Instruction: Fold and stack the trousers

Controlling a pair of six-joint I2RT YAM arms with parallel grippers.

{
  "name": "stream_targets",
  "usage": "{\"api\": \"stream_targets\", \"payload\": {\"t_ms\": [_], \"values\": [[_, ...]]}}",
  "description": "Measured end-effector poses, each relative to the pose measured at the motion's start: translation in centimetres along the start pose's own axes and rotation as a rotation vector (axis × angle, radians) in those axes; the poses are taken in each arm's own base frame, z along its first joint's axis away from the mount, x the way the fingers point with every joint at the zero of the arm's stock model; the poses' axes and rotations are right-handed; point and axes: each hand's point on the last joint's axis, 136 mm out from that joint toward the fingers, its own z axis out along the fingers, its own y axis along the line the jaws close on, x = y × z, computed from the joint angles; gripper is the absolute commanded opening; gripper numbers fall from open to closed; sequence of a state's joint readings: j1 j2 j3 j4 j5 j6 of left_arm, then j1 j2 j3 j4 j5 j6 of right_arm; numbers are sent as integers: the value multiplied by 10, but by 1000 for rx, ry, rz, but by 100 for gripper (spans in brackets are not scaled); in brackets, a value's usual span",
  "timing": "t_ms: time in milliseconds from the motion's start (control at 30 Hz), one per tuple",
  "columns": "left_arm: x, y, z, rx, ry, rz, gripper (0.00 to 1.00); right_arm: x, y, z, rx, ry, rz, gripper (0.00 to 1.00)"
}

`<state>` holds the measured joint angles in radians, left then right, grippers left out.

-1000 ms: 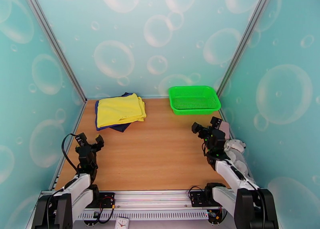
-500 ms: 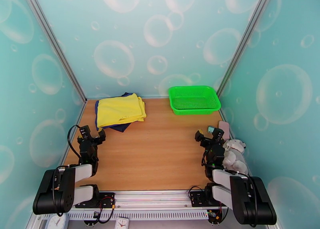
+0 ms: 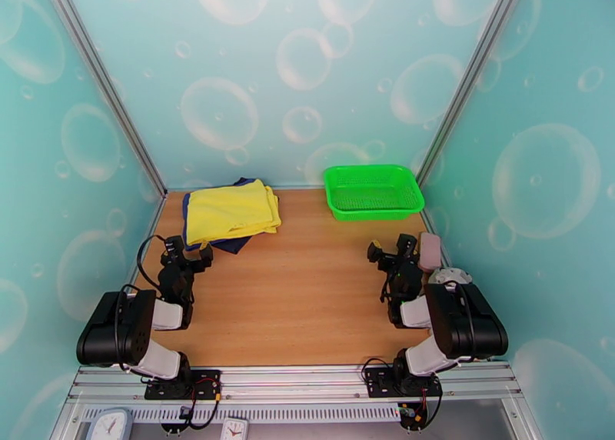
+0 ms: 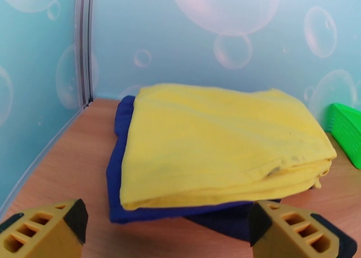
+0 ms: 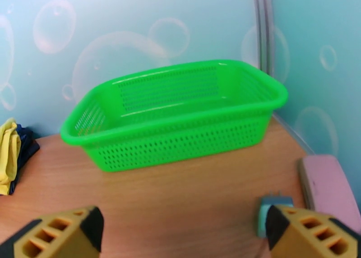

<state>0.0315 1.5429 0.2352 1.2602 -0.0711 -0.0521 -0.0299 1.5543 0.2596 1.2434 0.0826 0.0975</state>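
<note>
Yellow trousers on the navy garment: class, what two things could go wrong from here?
1. The yellow trousers sit skewed on the navy garment, overhanging one side; a nudge might slide the stack apart.
2. The left pincer hangs open, low before the stack; advancing could snag the folded edges.

Yellow trousers (image 3: 231, 211) folded flat, stacked atop navy garment (image 3: 231, 244), far-left.

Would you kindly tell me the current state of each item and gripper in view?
navy garment: folded, bottom of the stack.
yellow trousers: folded, stacked on the navy garment.
green basket: upright, empty.
left gripper: open, holding nothing.
right gripper: open, holding nothing.
</note>
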Motion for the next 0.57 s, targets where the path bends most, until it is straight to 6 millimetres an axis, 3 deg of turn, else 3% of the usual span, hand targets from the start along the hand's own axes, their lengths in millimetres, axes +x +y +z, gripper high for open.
{"api": "stream_targets", "payload": {"t_ms": [567], "values": [[6, -6, -2, 6, 19, 11, 99, 12, 5, 2, -15, 55, -37, 99]]}}
